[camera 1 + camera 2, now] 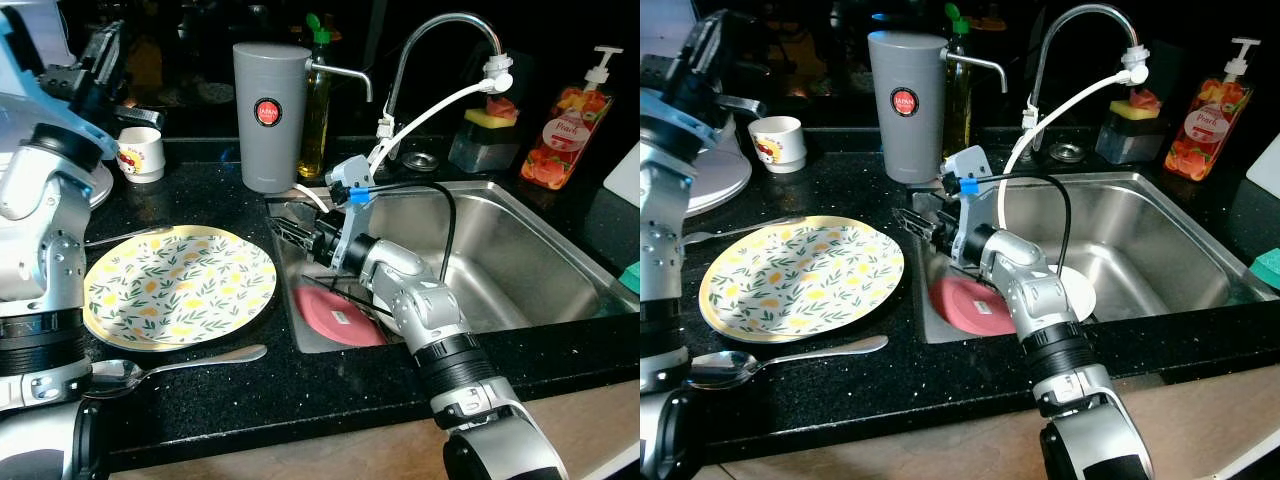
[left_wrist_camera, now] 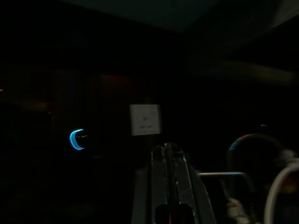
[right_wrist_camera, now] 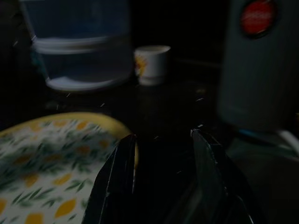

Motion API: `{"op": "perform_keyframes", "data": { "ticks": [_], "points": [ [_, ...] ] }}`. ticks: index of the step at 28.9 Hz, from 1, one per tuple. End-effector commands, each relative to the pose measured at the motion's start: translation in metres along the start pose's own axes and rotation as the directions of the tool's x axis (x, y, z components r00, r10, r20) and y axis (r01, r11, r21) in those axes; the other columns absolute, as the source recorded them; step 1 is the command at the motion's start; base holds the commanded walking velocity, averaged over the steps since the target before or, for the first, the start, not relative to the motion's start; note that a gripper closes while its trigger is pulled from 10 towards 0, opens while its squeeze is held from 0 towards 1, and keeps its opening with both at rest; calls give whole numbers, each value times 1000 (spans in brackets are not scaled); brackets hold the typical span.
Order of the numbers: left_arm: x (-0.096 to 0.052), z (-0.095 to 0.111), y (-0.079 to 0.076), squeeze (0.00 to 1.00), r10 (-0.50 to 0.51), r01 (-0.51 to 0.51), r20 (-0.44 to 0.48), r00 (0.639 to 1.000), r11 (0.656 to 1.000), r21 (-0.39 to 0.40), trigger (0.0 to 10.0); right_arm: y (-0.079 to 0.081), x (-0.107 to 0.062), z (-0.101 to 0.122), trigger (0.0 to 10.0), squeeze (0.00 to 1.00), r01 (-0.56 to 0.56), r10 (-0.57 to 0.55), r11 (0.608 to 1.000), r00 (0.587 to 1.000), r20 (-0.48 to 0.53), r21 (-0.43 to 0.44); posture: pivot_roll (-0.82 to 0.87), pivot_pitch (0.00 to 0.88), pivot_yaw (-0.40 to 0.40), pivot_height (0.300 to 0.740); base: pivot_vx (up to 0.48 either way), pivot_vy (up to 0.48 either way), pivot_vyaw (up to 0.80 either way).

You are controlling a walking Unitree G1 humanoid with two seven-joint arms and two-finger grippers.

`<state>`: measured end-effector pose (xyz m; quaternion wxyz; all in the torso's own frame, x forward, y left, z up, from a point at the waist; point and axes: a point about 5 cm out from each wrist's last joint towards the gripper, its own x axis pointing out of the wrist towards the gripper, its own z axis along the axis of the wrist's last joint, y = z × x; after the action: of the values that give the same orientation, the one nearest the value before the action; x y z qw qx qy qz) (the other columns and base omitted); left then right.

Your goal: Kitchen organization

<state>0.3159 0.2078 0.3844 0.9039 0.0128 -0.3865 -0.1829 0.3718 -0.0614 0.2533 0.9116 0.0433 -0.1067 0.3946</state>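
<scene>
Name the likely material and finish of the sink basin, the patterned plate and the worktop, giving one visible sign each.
Sink basin: brushed stainless steel, soft grey sheen. Patterned plate: probably melamine or glazed ceramic, glossy printed lemons. Worktop: polished black stone or composite, glittering specks.

Right gripper [image 1: 912, 222] hovers between patterned plate [image 1: 800, 275] and sink [image 1: 1160, 250].

- Yellow floral plate [image 1: 180, 285] lies flat on the black desk [image 1: 300, 385].
- Spoon [image 1: 170, 365] lies just before it.
- Pink plate [image 1: 335, 317] lies in the sink [image 1: 520, 250].
</scene>
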Motion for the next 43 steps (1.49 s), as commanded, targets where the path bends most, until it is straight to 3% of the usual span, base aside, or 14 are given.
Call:
{"op": "perform_keyframes", "data": {
  "ticks": [1,7,14,17,20,21,26,30,34,36,37,38,39,43],
  "points": [
    [10,2,-14,0,-74,74,-11,997,996,-50,0,-8,-2,10,10000,0,80,-82,996,994,74,24,93,19,-23,740,0,0,0],
    [21,-13,-21,0,-99,94,-84,992,994,-57,0,-39,-20,19,10000,0,335,-352,935,919,178,118,95,28,9,740,0,0,0],
    [24,-24,-28,0,-180,174,-137,974,983,-57,0,-53,-35,24,10000,0,430,-450,893,867,214,134,95,40,35,740,0,0,0],
    [25,-26,-43,0,-308,290,-134,942,946,-143,0,-54,-41,23,10000,0,454,-471,882,854,221,128,96,54,62,740,0,0,0],
    [25,-22,-64,0,-492,449,-70,868,837,-313,0,-55,-49,21,10000,0,488,-505,863,831,234,131,102,73,91,740,0,0,0],
    [27,-15,-67,0,-516,476,16,857,779,-408,0,-55,-52,21,10000,0,499,-520,854,818,245,145,102,79,103,740,0,0,0],
    [29,8,-56,0,-469,521,258,845,607,-600,0,-53,-55,25,10000,0,492,-526,851,804,277,184,98,80,111,740,0,0,0],
    [22,12,-49,0,-464,555,343,817,472,-685,0,-49,-55,28,10000,0,466,-506,862,811,295,197,98,80,111,740,0,0,0],
    [18,4,-47,0,-476,510,259,840,534,-674,0,-48,-54,29,10000,0,453,-493,870,817,299,195,91,80,108,740,0,0,0],
    [21,-17,-43,0,-437,356,9,899,719,-597,0,-48,-53,29,10000,0,448,-485,874,825,289,189,87,78,103,740,0,0,0],
    [18,-53,-29,0,-264,145,-362,894,935,-324,6235,-47,-51,27,10000,0,434,-465,885,843,268,170,85,78,98,740,0,0,0],
    [15,-60,-24,0,-202,104,-437,876,966,-238,6235,-47,-51,27,10000,0,430,-460,888,848,263,166,85,78,98,740,0,0,0],
    [8,-69,-12,584,-92,31,-513,854,992,-125,10000,-45,-49,25,10000,0,416,-443,896,862,248,157,85,78,98,740,0,0,0],
    [-2,-76,3,584,27,-48,-566,824,999,-21,10000,-43,-47,24,10000,0,397,-422,906,877,229,148,85,78,98,740,0,0,0]
  ]
}}
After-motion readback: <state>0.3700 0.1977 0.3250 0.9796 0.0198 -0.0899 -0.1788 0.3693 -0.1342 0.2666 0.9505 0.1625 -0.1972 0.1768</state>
